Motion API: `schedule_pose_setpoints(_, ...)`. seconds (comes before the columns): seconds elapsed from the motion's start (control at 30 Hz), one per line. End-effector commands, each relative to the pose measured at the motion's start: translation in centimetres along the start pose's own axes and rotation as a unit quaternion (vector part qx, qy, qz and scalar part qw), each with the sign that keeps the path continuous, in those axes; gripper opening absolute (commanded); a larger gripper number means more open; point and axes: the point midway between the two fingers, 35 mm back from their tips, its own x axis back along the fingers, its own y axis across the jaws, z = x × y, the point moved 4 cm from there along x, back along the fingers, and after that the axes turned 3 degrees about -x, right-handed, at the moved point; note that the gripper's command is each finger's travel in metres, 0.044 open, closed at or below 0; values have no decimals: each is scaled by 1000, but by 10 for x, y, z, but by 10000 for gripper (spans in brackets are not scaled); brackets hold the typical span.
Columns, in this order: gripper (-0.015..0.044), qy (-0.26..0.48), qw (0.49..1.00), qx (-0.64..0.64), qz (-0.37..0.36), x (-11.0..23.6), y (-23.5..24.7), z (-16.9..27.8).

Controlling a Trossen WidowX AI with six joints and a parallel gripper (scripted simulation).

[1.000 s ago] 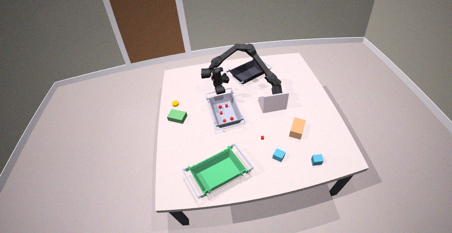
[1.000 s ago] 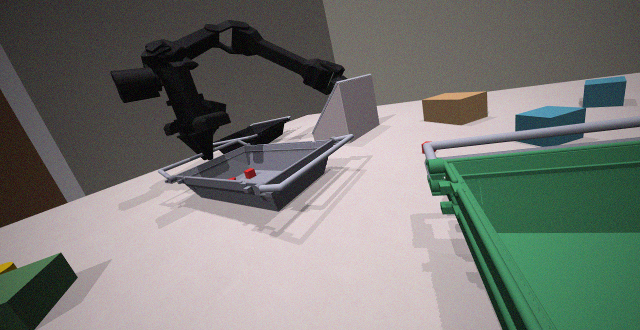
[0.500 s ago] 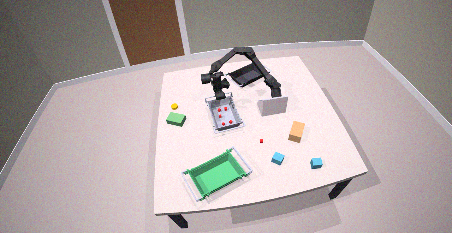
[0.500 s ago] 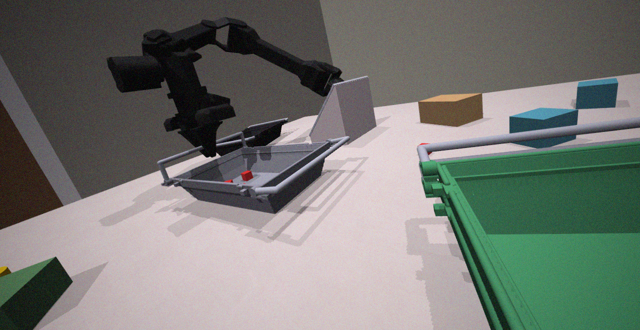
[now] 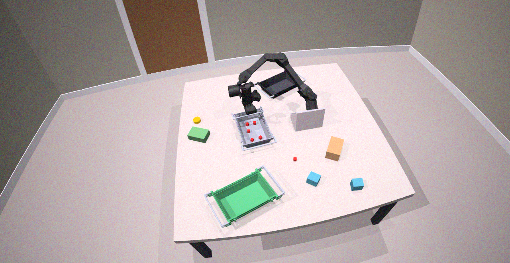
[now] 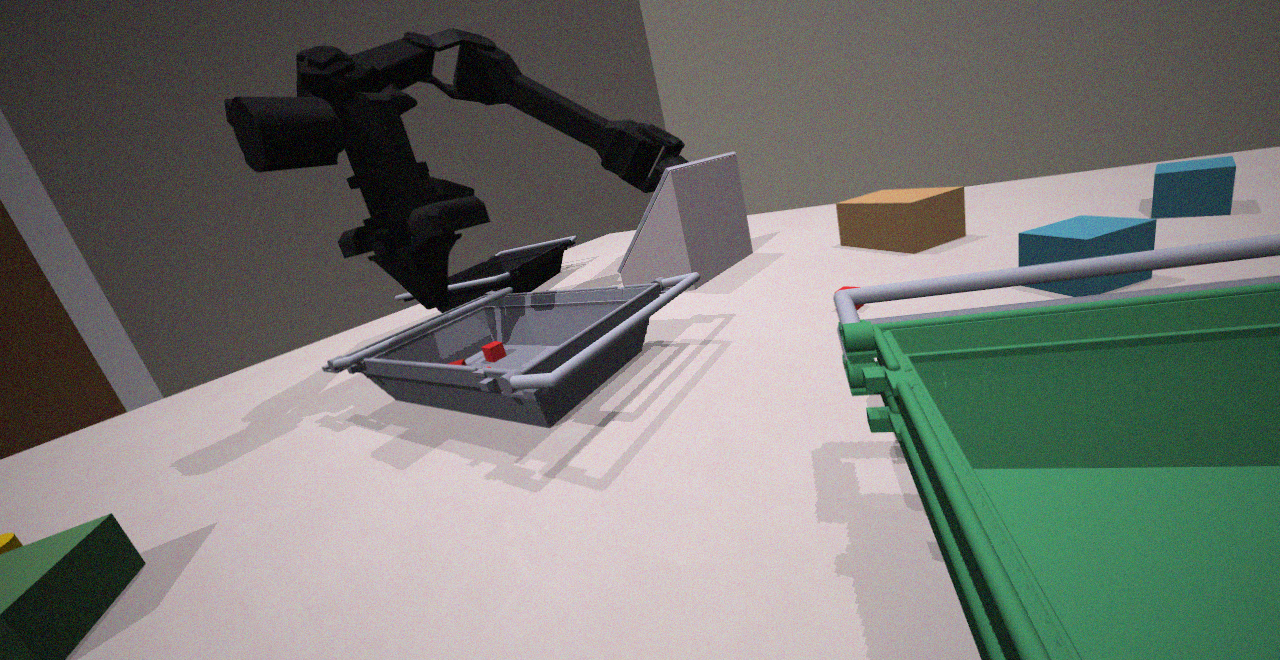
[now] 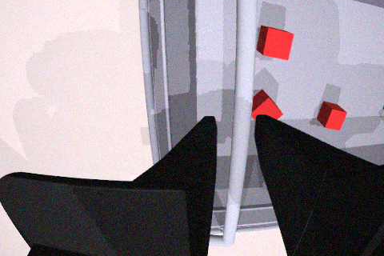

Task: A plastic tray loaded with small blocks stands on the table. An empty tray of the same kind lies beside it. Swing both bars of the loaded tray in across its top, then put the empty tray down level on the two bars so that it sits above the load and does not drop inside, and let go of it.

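In your wrist view the grey loaded tray (image 7: pixel 160 59) fills the upper centre, red blocks (image 7: pixel 274 42) at right. Your gripper (image 7: pixel 235 125), fingers narrowly parted, straddles the wire bar (image 7: pixel 245 54) lying over the tray without clamping it.
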Motion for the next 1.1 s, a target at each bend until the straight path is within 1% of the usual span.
schedule_pose_setpoints(0.0, 82, 18, 1000, -8, 6, 21, 5, 1)
schedule_pose_setpoints(0.07, 82, 18, 1000, -8, 6, 21, 5, 1)
schedule_pose_setpoints(0.1, 82, 13, 1000, -3, 2, 13, 2, 1)
schedule_pose_setpoints(1.0, 82, 13, 1000, -3, 2, 13, 2, 1)
schedule_pose_setpoints(1.07, 82, 13, 999, 37, 3, 14, -4, 3)
